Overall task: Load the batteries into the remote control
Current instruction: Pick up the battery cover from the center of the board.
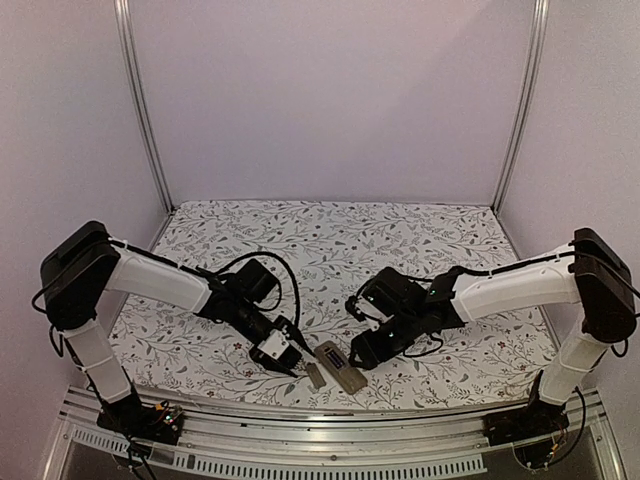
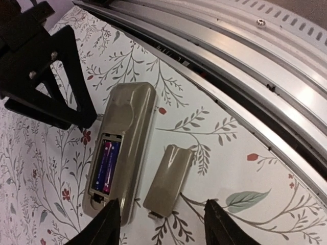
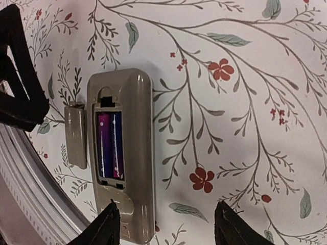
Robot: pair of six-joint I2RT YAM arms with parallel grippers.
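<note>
- Left arm (image 1: 160, 278): a smooth white shell on the long link far behind the claw, with a blocky black housing at the end farthest from it.
- Left claw (image 1: 292, 362): black, with a small white block (image 1: 270, 347) directly behind it and a black cable (image 1: 296, 300) looping further back.
- Right arm (image 1: 520, 285): the same white shell, with black housings at both ends.
- Right claw (image 1: 356, 333): all black, with a bulky black body behind it.
- Fingers (image 2: 108, 224): matte black, tapering to wedge tips. One right-claw finger (image 2: 61, 76) shows pale screw heads (image 2: 53, 55).
</note>
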